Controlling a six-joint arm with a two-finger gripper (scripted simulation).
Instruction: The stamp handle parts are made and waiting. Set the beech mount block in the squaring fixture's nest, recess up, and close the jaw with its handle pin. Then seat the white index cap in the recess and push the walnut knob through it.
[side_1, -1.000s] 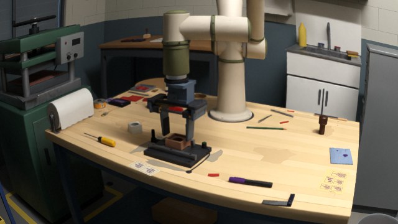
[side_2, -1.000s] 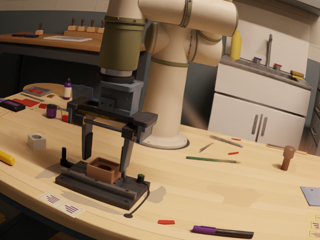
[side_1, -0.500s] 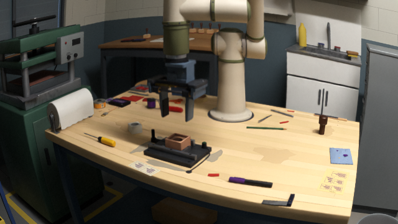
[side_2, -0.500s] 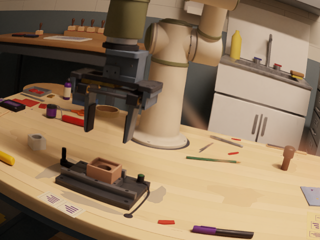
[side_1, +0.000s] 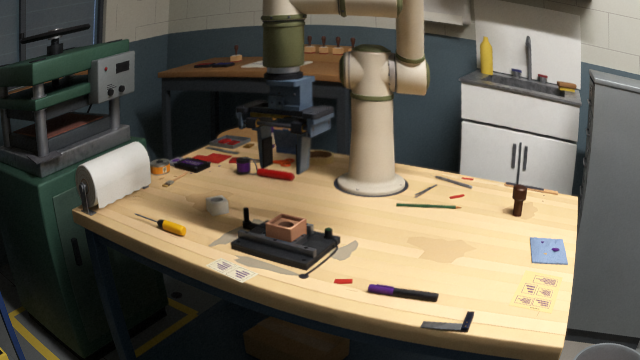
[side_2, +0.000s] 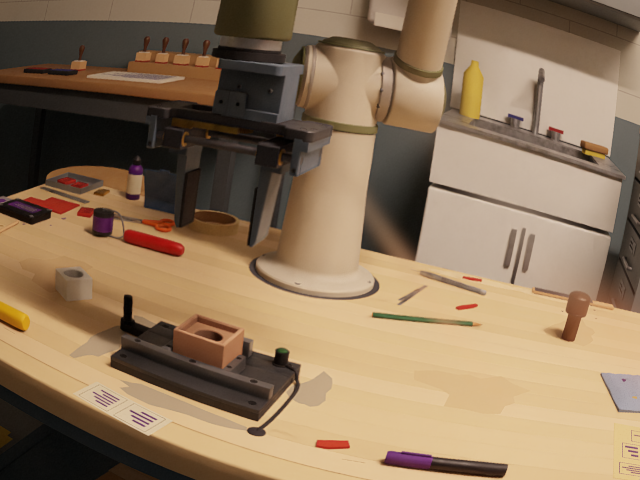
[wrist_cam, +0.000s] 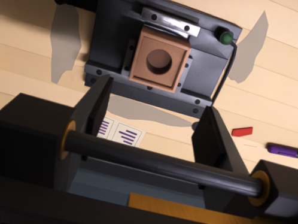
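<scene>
The beech mount block (side_1: 286, 227) (side_2: 208, 340) (wrist_cam: 159, 62) sits in the nest of the dark squaring fixture (side_1: 285, 242) (side_2: 204, 368) (wrist_cam: 155, 60) near the bench's front edge, its round recess facing up. The fixture's black handle pin (side_1: 246, 218) (side_2: 127, 309) stands upright at its left end. The white index cap (side_1: 217, 205) (side_2: 73, 282) rests on the bench to the left of the fixture, while my gripper (side_1: 283, 166) (side_2: 221, 233) hangs open and empty high above and behind the fixture. The walnut knob (side_1: 519, 199) (side_2: 574, 314) stands upright far to the right.
Behind the work rise my arm's base (side_1: 371, 184) and a back table with finished stamps. A red-handled tool (side_1: 275, 174), purple spool (side_1: 243, 165), scissors and a tape ring lie under my gripper. A yellow screwdriver (side_1: 170, 227), pencil (side_1: 427, 205) and purple marker (side_1: 402, 293) lie around.
</scene>
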